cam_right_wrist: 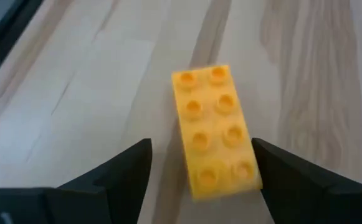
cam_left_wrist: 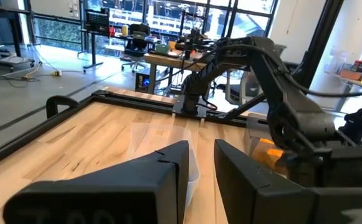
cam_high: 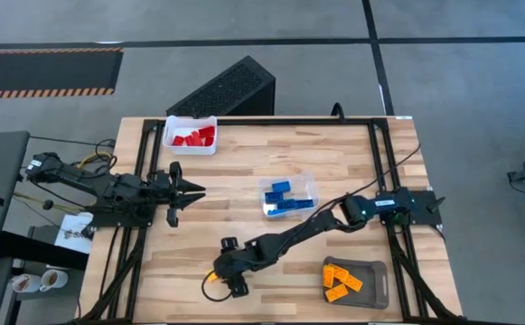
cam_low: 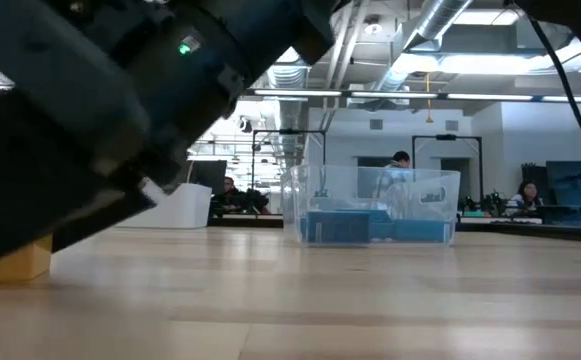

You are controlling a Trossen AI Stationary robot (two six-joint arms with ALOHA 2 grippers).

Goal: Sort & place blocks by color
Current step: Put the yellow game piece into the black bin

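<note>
A yellow-orange studded block (cam_right_wrist: 215,130) lies flat on the wood near the table's near edge, also seen as the block (cam_high: 210,291) and the block (cam_low: 15,262). My right gripper (cam_right_wrist: 202,152) hovers over it, open, one finger on each side, and I see no touch. In the high view the right gripper (cam_high: 219,283) reaches in from the right. My left gripper (cam_high: 194,191) waits at the table's left side, slightly open; in its wrist view the left gripper (cam_left_wrist: 202,168) shows a narrow gap. Red blocks (cam_high: 192,137), blue blocks (cam_high: 285,199) and orange blocks (cam_high: 342,278) lie in trays.
A white tray (cam_high: 170,126) stands at the far left, a clear tray (cam_high: 309,181) in the middle and a grey tray (cam_high: 379,271) at the near right. A black frame rail (cam_high: 370,162) runs along the table's sides. A dark box (cam_high: 226,90) stands behind the far edge.
</note>
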